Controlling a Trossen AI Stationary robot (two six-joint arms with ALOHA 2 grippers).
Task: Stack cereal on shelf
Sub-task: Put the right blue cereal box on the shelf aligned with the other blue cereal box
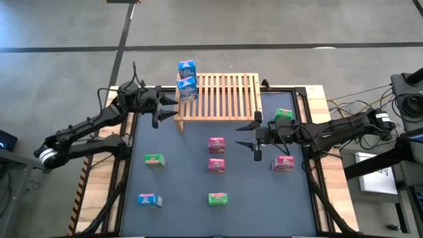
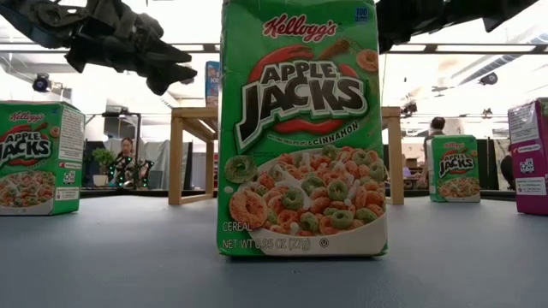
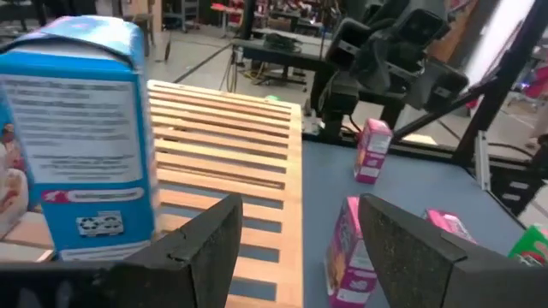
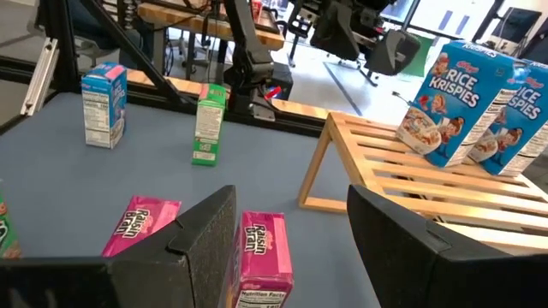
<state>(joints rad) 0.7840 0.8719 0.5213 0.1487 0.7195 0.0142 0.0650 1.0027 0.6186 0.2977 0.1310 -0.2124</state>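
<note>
The shelf (image 1: pixel 221 96), a light-wood slatted rack, stands at the table's far middle. Two blue cereal boxes (image 1: pixel 187 79) stand upright on its left end, also seen in the right wrist view (image 4: pixel 467 98). My left gripper (image 1: pixel 164 110) is open, just left of the shelf's left end, and holds nothing; the nearer blue box (image 3: pixel 86 137) is beside its fingers. My right gripper (image 1: pixel 246 136) hovers open near the shelf's near right corner, above a standing pink box (image 4: pixel 264 248), with nothing between its fingers.
Loose boxes are spread over the dark tabletop: pink ones (image 1: pixel 216 145) (image 1: pixel 216 165) (image 1: pixel 283 162), green ones (image 1: pixel 155 160) (image 1: pixel 218 198) (image 1: pixel 283 115), and a blue one (image 1: pixel 149 199). The shelf's slats (image 3: pixel 231 145) are bare right of the blue boxes.
</note>
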